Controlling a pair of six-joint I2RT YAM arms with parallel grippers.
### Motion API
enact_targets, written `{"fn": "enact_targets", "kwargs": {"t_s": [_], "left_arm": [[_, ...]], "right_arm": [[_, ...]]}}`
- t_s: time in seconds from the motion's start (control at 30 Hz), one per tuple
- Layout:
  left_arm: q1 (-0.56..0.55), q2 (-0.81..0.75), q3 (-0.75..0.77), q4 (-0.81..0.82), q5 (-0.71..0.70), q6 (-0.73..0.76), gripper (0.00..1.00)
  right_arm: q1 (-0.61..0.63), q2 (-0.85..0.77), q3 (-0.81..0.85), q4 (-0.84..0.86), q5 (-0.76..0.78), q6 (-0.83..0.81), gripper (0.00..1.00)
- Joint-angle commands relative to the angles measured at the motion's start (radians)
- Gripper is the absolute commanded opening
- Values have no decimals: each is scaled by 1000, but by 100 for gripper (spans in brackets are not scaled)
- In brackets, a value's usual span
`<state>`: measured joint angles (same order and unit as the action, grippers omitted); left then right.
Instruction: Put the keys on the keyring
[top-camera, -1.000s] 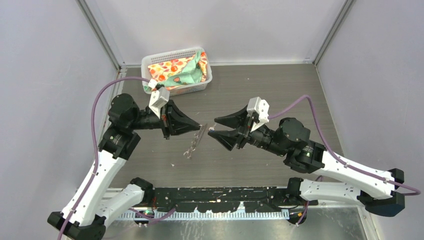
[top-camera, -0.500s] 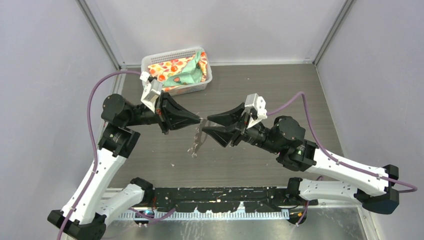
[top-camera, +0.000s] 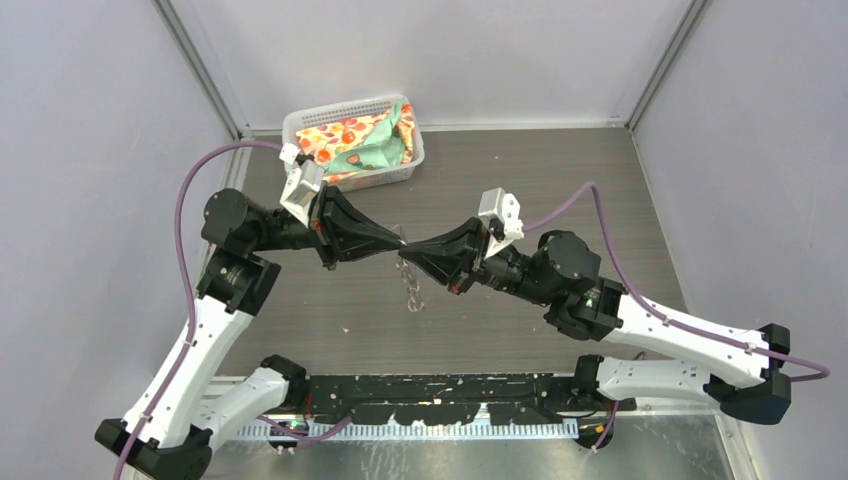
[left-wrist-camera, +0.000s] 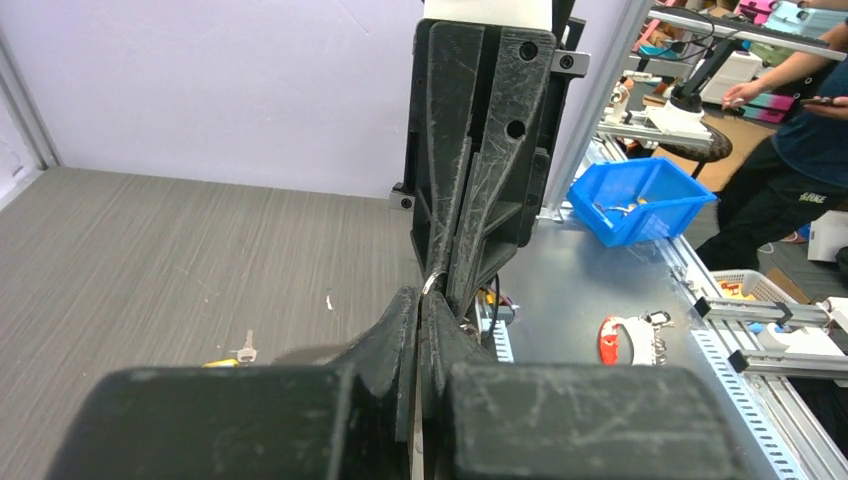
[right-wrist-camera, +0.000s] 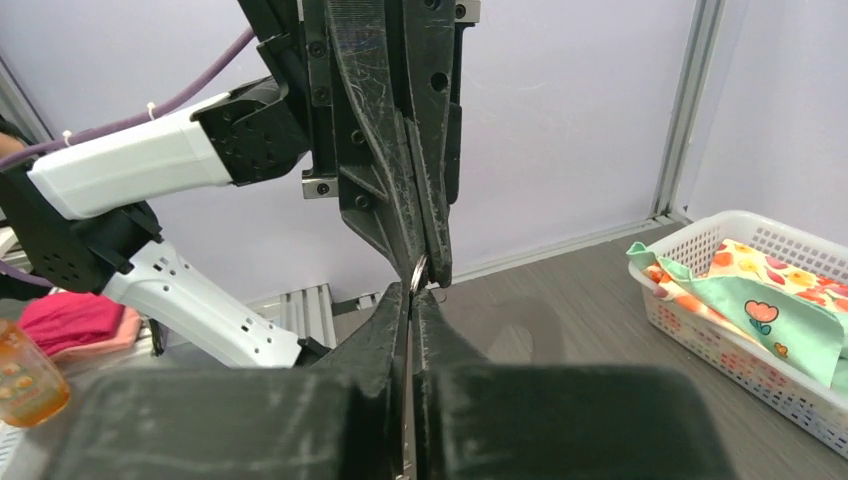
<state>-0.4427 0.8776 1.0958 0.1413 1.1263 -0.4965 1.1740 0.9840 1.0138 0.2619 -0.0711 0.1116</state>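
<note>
Keyring (top-camera: 410, 287) hangs in mid-air over table (top-camera: 560, 190) centre, its top end caught where the two grippers meet tip to tip. Long axis runs 11-to-5 in top view, free end dangling toward 5.

L gripper (top-camera: 400, 240) comes in from 9, jaws fully closed, pinching the top of the keyring. R gripper (top-camera: 407, 251) comes in from 4, jaws drawn nearly together on the same spot from the opposite side. Both wrist views show a sliver of wire right btwn the two sets of tips, so it looks nipped by both, tho R's contact is hard to confirm. Rest of keyring sits below the tips, toward 5, outside either jaw.

Key (left-wrist-camera: 245, 349) lies flat on table, well apart from keyring. In L wrist view it's at 8 from L tips, w/ a yellow bit (left-wrist-camera: 216, 362) just beside it, prob. the other key's head. Blue head not seen. Neither shows in top view, likely hidden under R arm.

Judging from that, R arm is nearer the key, but both grippers are busy at the keyring. One must let go before any pickup; if L holds on, R has to reach back toward 3.
</note>
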Motion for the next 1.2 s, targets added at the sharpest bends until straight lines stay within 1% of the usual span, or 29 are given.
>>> {"fn": "enact_targets", "kwargs": {"t_s": [0.0,0.1,0.17,0.37,0.47,0.5,0.57,0.6,0.67,0.7,0.77,0.83,0.9,0.97,1.07,1.17], "left_arm": [[-4,-9,41,60,17,-20,0],[-4,-11,36,43,53,0,0],[-4,-16,22,16,91,41,0],[-3,-16,-11,-82,132,118,1],[-4,-4,-6,-117,152,153,7],[-4,0,0,-134,159,169,13],[-2,4,18,-217,172,229,37],[-2,7,36,-295,180,300,42],[-2,15,95,-492,168,470,45],[-2,24,124,-585,160,569,46],[-2,43,164,-703,136,677,45],[-2,56,173,-719,105,698,42],[-2,61,167,-693,63,702,42],[-2,64,167,-673,52,712,42],[-3,89,188,-714,109,753,42],[-4,108,200,-763,167,774,40]], "right_arm": [[-4,-13,43,8,1,-7,1],[-3,-30,50,-6,14,-10,1],[-4,-37,76,-54,22,-10,1],[-12,7,243,-382,19,10,1],[-14,51,347,-533,17,14,1],[-14,67,382,-586,19,13,1],[-16,100,452,-700,15,8,1],[-15,119,488,-752,12,2,1],[-16,145,540,-851,2,-14,1],[-15,159,563,-891,-1,-22,1],[-16,191,606,-965,-11,-35,1],[-16,228,651,-1024,-27,-46,1],[-16,267,696,-1073,-41,-57,1],[-15,302,739,-1116,-47,-67,1],[-16,345,795,-1154,-60,-82,1],[-15,385,846,-1188,-83,-95,1]]}}
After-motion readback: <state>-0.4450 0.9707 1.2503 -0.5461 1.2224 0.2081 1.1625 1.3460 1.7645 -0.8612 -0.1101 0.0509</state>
